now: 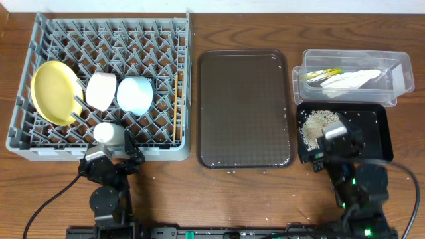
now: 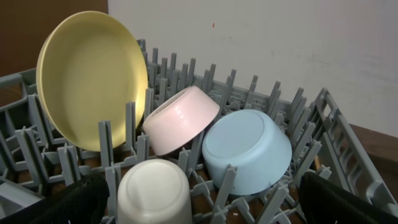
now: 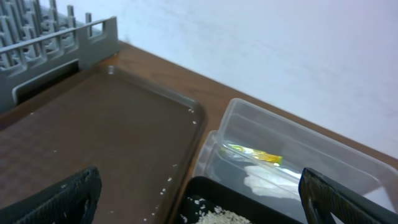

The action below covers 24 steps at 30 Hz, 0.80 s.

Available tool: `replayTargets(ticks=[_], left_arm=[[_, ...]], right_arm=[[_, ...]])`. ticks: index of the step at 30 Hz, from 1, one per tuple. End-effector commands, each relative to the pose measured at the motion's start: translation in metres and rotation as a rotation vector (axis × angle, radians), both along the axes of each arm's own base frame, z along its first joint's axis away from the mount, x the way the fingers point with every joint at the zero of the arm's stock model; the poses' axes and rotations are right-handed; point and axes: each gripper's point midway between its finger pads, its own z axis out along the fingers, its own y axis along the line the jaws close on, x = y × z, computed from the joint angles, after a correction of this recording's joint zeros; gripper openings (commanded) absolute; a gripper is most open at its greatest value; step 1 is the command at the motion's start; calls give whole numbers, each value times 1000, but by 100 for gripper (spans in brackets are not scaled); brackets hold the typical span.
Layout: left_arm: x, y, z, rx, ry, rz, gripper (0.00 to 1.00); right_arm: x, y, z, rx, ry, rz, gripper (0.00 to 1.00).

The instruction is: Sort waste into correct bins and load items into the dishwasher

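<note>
Squinting here: left claw [image 2: 205, 211] and right claw [image 3: 199, 208] both gape open, empty; right arm [image 1: 358, 186] partly hides the crumbs [image 1: 313, 125], white cup [image 2: 152, 190] is cropped.

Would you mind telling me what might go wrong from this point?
The open left gripper hangs close to the white cup at the dish rack's front edge; a careless move could topple it.
The yellow plate leans tilted in the rack and might slip if jolted.
The open right gripper sits over the black tray beside the crumbs and could scatter them.
</note>
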Motion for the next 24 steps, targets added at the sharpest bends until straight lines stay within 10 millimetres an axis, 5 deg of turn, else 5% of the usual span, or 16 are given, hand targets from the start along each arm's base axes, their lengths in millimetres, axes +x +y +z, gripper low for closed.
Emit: replayTargets(ticks=[1,13,24], left_arm=[[0,-1,-19,-15,55,0,98],[0,-1,-19,-15,55,0,98],[0,-1,-19,-15,55,0,98]], right_arm=[[-9,-16,-8,-22,-61,-74,99],[-15,-24,-44,-6,-181,-117,99],[-16,-23,-52,-13,-146,-114,99]])
